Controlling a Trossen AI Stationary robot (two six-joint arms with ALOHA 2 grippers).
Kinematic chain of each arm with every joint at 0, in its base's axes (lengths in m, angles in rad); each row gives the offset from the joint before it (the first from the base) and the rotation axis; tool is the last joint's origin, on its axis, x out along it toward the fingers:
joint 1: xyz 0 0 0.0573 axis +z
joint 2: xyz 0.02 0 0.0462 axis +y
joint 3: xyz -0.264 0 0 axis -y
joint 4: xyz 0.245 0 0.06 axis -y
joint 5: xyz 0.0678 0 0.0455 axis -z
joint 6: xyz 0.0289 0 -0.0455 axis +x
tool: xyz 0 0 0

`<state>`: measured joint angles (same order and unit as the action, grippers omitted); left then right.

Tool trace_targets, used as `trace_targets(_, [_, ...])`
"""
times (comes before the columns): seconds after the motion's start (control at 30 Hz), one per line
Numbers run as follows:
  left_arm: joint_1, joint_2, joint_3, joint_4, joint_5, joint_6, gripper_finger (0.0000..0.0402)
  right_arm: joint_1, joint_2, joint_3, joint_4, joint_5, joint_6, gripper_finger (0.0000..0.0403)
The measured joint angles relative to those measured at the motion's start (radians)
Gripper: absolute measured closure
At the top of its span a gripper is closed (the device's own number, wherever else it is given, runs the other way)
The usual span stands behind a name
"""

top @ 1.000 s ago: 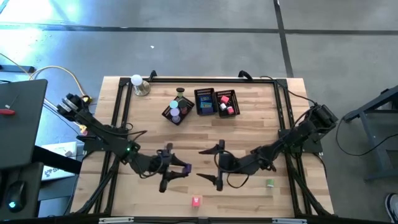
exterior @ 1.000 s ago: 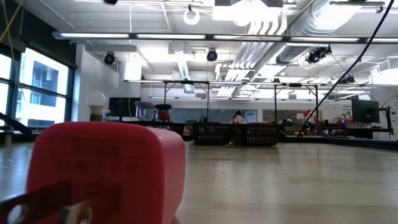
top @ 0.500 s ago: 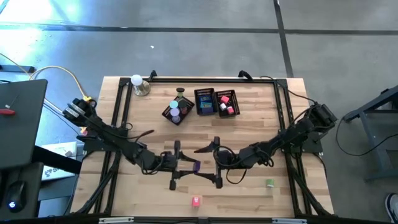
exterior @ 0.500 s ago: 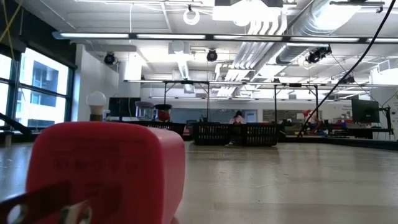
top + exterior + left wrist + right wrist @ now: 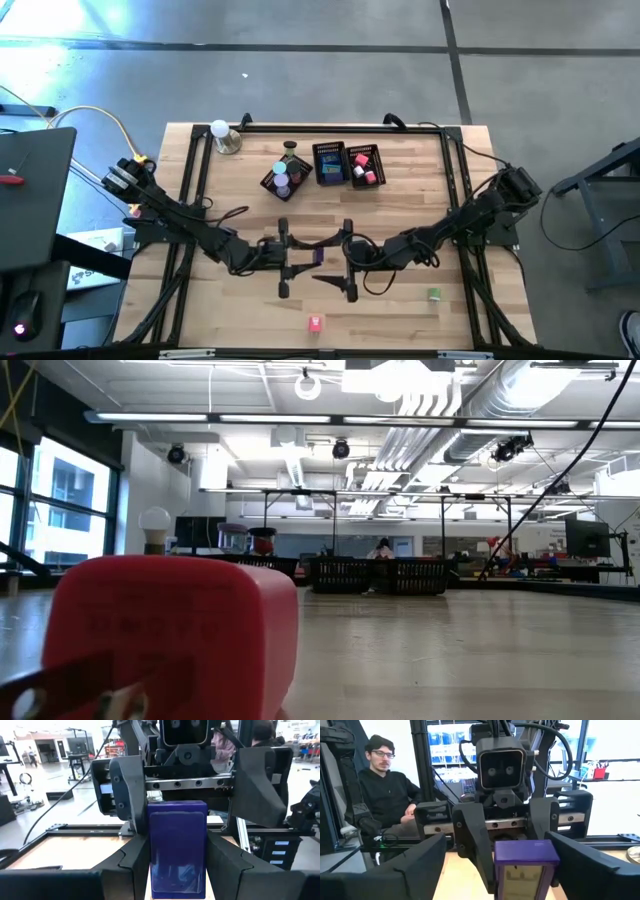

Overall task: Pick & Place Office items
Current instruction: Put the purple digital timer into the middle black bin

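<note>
A purple block (image 5: 317, 258) hangs above the middle of the table, with my left gripper (image 5: 306, 260) shut on it. My right gripper (image 5: 327, 260) faces it from the right, open. Its fingers (image 5: 405, 870) stand wide on either side of the purple block (image 5: 525, 870) without touching it. A pink-red block (image 5: 315, 323) lies near the front edge and fills the low view's left as the red block (image 5: 170, 635). A green block (image 5: 434, 294) lies at the front right. My left gripper pinches the purple block by its two upright side faces (image 5: 153, 855) between its two fingers (image 5: 125, 870). The fingers come level from the table's left. The block stands upright in the hold, lifted clear of the table, its far end sticking out toward the right gripper.
Three black mesh baskets (image 5: 283, 180) (image 5: 330, 163) (image 5: 364, 165) with small coloured pieces stand at the table's far middle. A white ball on a metal base (image 5: 222, 135) sits at the far left. A person (image 5: 385, 790) sits beyond the table.
My left gripper has carried the purple block toward the table's right and slightly toward the far edge, rolling its wrist as it went. The block now sits between the right gripper's open fingers.
</note>
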<state>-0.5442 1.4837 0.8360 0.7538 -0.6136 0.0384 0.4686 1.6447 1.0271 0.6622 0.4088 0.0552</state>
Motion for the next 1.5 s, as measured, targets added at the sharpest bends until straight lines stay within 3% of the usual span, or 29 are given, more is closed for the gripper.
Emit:
trace_targets(0.5, [0.000,0.000,0.000,0.040,0.006,0.014,0.0258,-0.013,-0.002,0.002,-0.010,0.008,-0.007,0.0171])
trace_targets(0.8, [-0.003,0.000,0.000,0.041,0.010,0.014,0.0258,-0.026,-0.003,0.002,-0.024,0.007,-0.007,0.0259])
trace_targets(1.0, [-0.003,0.000,0.000,0.041,0.011,0.020,0.0258,-0.026,-0.003,0.002,-0.028,0.007,-0.007,0.0261])
trace_targets(1.07, [-0.003,0.000,0.000,0.035,0.012,0.025,0.0242,-0.025,-0.003,0.002,-0.029,0.008,-0.007,0.0261])
trace_targets(1.3, [-0.003,-0.001,0.000,-0.028,0.013,-0.001,0.0123,-0.023,-0.001,0.001,-0.071,0.083,0.003,0.0261])
trace_targets(1.5, [-0.010,-0.006,0.003,-0.185,0.000,-0.138,0.0099,-0.002,0.001,-0.002,-0.092,0.148,0.000,0.0261])
